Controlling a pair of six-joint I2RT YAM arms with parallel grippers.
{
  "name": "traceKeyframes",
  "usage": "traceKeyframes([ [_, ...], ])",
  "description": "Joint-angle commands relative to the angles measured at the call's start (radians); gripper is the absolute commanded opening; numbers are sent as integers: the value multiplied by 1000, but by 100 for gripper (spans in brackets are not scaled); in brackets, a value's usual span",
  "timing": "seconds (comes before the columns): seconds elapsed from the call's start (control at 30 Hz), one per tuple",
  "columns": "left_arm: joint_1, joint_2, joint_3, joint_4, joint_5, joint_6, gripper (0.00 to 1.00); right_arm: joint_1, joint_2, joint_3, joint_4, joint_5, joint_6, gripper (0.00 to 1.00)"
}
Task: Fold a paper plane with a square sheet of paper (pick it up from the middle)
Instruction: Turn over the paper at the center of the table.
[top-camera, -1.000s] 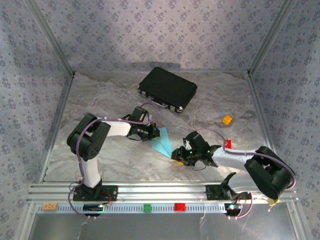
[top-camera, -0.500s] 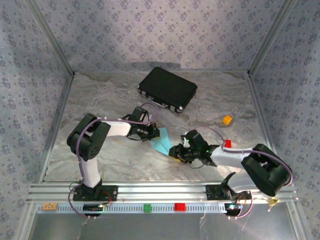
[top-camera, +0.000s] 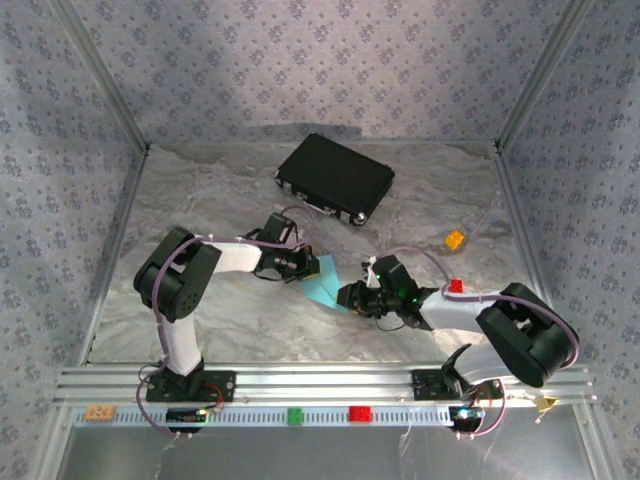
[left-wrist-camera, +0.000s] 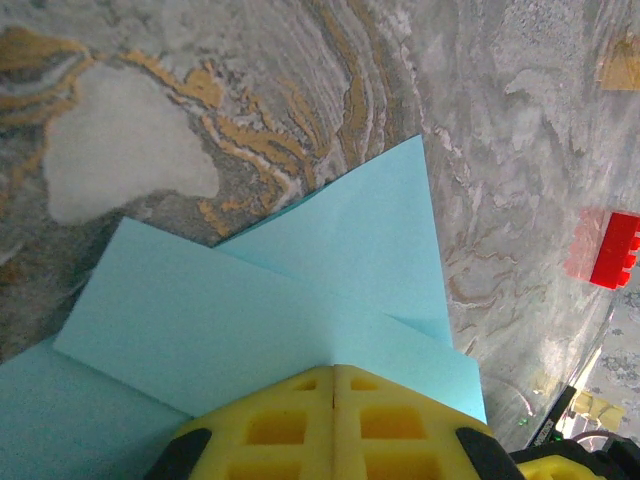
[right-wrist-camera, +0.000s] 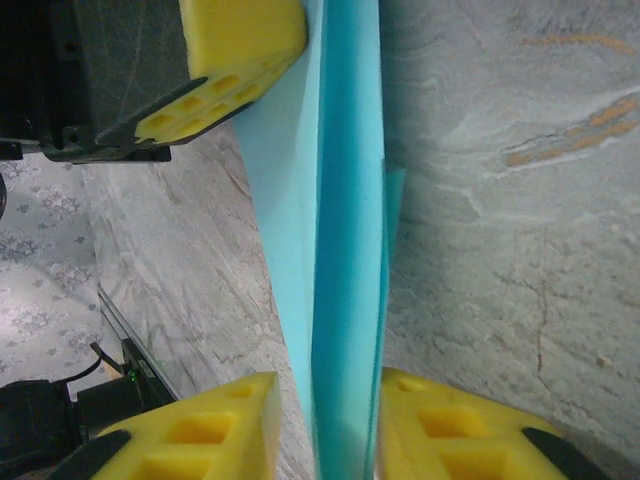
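This is a robotics lab test cell, not a lived-in room. A table covered in grey marbled sheeting (top-camera: 200, 195) is boxed in on the left, right and far sides by patterned cloth walls (top-camera: 320, 60) hung on bare aluminium posts (top-camera: 98, 72). Along the near edge, a slotted aluminium rail (top-camera: 320, 383) carries the bolted-down, cabled left arm (top-camera: 180, 290) and right arm (top-camera: 505, 330).

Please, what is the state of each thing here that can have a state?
paper: partly folded, not yet a plane
left gripper: shut on paper
right gripper: open, fingers on both sides of paper
case: closed, lying flat
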Motion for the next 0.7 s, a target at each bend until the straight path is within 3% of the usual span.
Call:
traceKeyframes([
  [0.0, 8, -5, -22, -42, -44, -6, 2, -6, 10, -3, 10, 6, -25, 26],
  [0.2, 8, -36, -14, -43, -36, -12, 4, -8, 8, -5, -10, 9, -38, 15],
  [0.47, 5, -140, 7, -76, -39, -10, 24, -6, -61, -30, -10, 43, -78, 8],
  [0.67, -9, -248, -3, -121, -80, 11, 33, 9, -207, -16, -188, 148, -178, 7],
])
